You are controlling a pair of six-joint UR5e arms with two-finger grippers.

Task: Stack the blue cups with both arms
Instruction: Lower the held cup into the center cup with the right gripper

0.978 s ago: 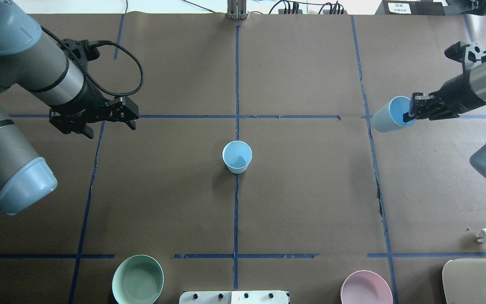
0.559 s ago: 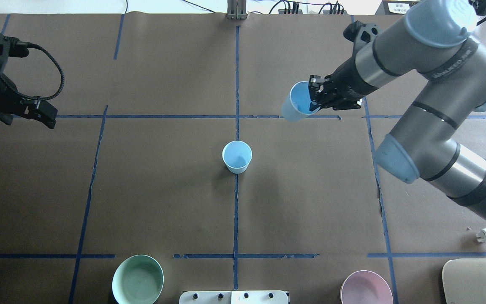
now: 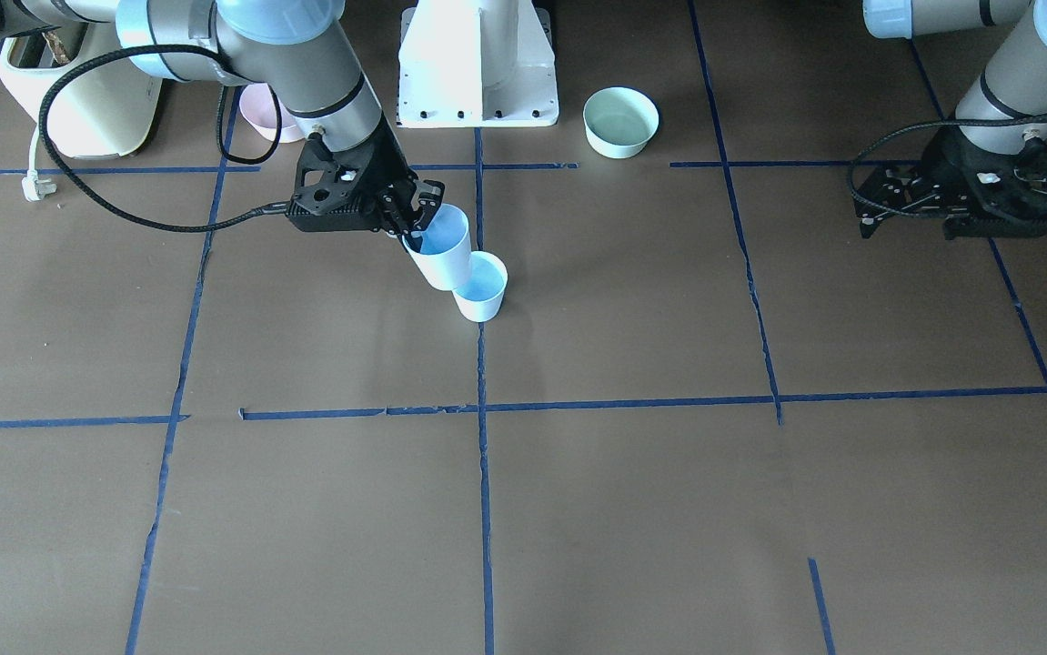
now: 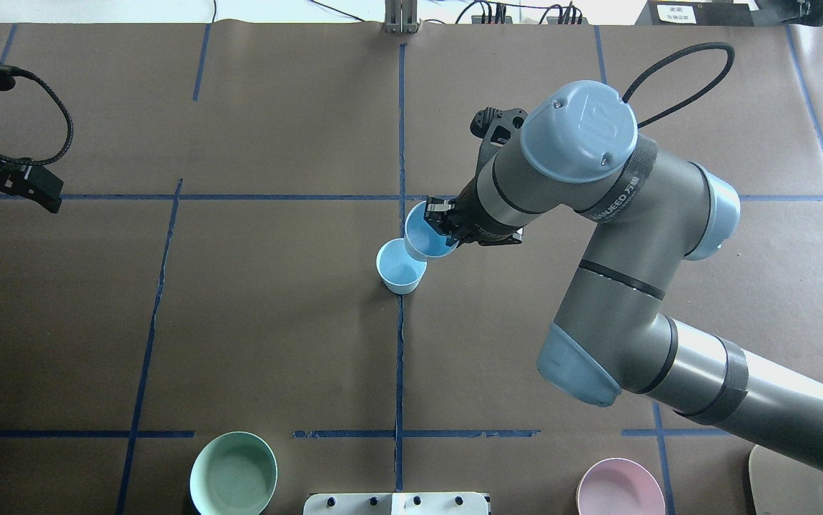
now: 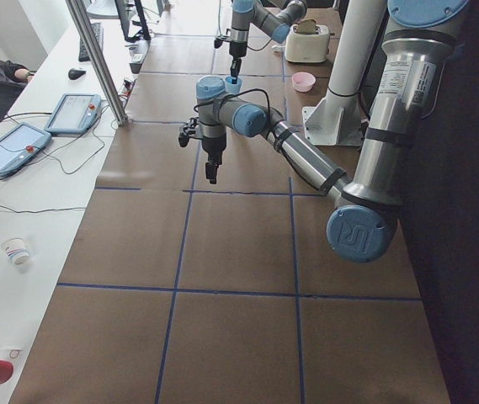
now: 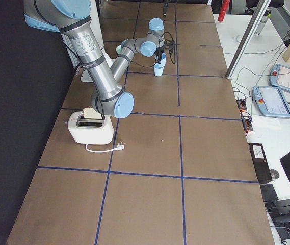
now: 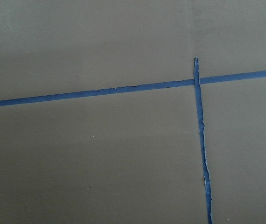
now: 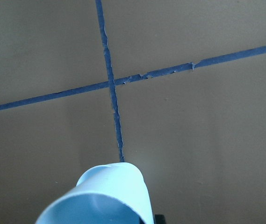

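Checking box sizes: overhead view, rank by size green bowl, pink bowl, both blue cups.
1-2. green bowl, pink bowl: alike, pink cropped.
3-4. standing blue cup, held blue cup: alike, held one raised.

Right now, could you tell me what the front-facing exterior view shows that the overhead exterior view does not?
Front-facing only: the white plug and the pedestal column. Overhead only: the metal post and cables at the table's far edge. Both: the right pincer gripping a tilted blue cup beside the standing blue cup, plus the mint-green bowl and pink bowl.
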